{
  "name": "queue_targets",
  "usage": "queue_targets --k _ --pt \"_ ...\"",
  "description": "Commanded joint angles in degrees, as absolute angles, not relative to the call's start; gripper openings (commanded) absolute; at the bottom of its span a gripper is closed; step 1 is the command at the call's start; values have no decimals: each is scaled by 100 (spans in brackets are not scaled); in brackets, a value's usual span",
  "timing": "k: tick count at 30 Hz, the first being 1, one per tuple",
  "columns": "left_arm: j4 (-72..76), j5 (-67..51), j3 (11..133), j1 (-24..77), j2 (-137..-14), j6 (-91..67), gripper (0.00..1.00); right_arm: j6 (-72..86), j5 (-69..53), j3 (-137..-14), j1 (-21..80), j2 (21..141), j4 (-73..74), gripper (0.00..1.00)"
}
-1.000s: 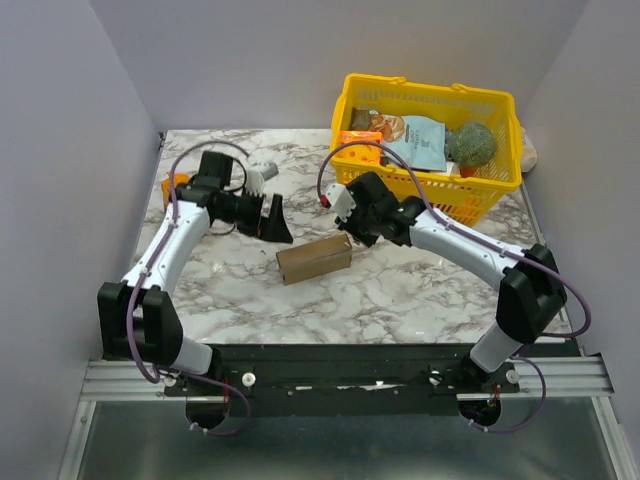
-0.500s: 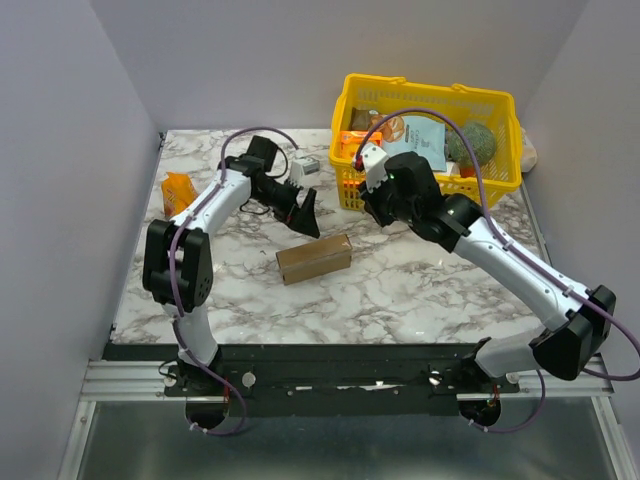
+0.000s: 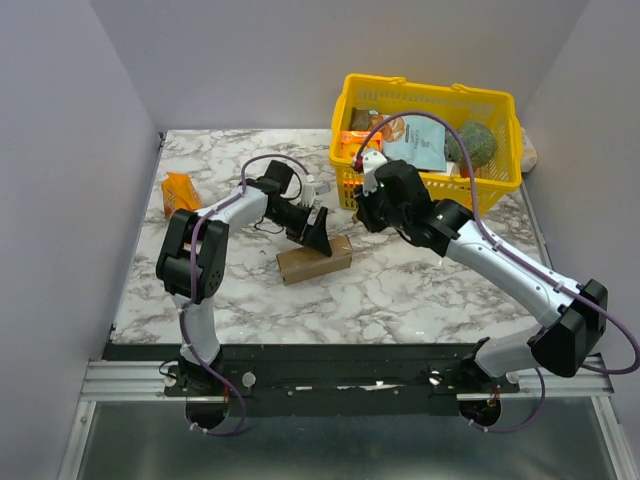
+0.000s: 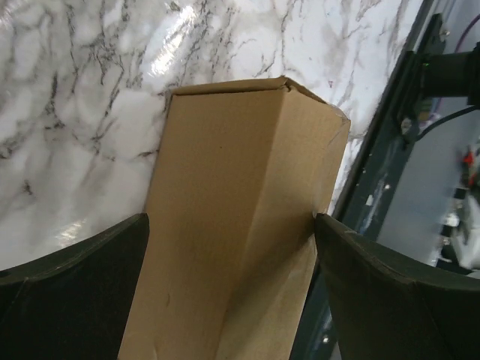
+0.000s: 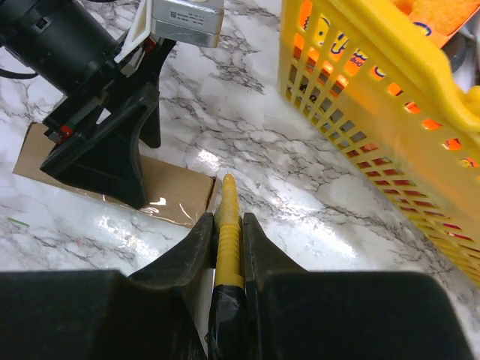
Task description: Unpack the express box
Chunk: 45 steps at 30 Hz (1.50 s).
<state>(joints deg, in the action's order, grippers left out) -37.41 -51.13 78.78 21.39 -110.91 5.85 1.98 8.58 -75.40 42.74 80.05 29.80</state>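
Note:
The express box (image 3: 314,259), a small brown carton, lies closed on the marble table (image 3: 400,290) in front of the basket. My left gripper (image 3: 318,232) stands open over the box's right half. In the left wrist view the box (image 4: 225,225) fills the gap between the two black fingers (image 4: 82,292), one at each long side. My right gripper (image 3: 360,212) hovers just behind the box's right end, shut on a thin yellow ridged tool (image 5: 227,217). The tool's tip points toward the box's corner (image 5: 176,193) and is short of it.
A yellow mesh basket (image 3: 430,95) holding packets and a broccoli stands at the back right, close beside my right gripper; its wall (image 5: 375,82) fills the right side of the right wrist view. A small orange snack packet (image 3: 180,190) lies at the left of the table.
My left arm swung from the back left across to the box and lowered its open gripper over it. My right arm rose, staying behind the box.

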Motion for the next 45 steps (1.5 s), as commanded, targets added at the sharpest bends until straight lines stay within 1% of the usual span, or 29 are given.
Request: queue_targets --k 1,7,12,21,36,45 --pt "-3138 -4685 7559 2136 -11215 124 98 501 976 -7392 4421 8130 2786 0" --pt "-2743 -4764 7225 2136 -11276 -342 98 545 1090 -7190 4570 8218 2777 0" --pt "-2663 -4738 7146 2136 -11391 -492 98 562 1501 -7067 4702 8297 2505 1" --pt "-2593 -4737 7058 2136 -11435 -527 98 589 1854 -6926 4720 8332 2197 0" --pt "-2575 -4764 7049 2136 -11487 -571 98 642 1705 -6899 4711 8622 2153 0" --pt "-2584 -4799 7049 2136 -11522 -589 98 694 1486 -7084 4711 8771 2294 1"
